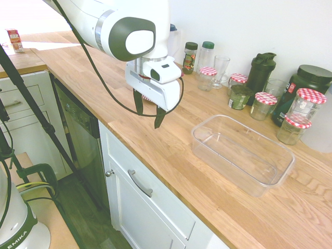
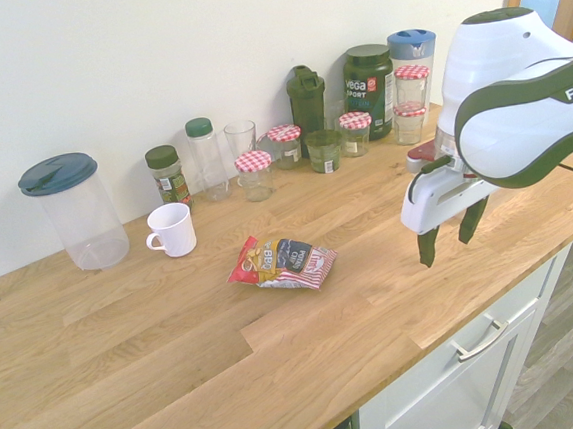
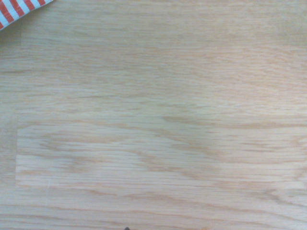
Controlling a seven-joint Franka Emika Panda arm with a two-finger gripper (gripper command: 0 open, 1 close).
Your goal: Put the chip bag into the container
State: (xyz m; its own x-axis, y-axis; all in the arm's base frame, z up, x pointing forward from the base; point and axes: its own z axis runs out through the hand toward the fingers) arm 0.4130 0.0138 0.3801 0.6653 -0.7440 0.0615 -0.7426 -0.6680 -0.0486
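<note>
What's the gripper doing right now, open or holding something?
Gripper: open, holding nothing, above bare countertop. The chip bag lies apart on the wood.

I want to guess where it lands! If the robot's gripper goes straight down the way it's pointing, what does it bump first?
Probably just bare wooden countertop. The open gripper points down beside the chip bag, and only the bag's striped corner shows in the wrist view.
</note>
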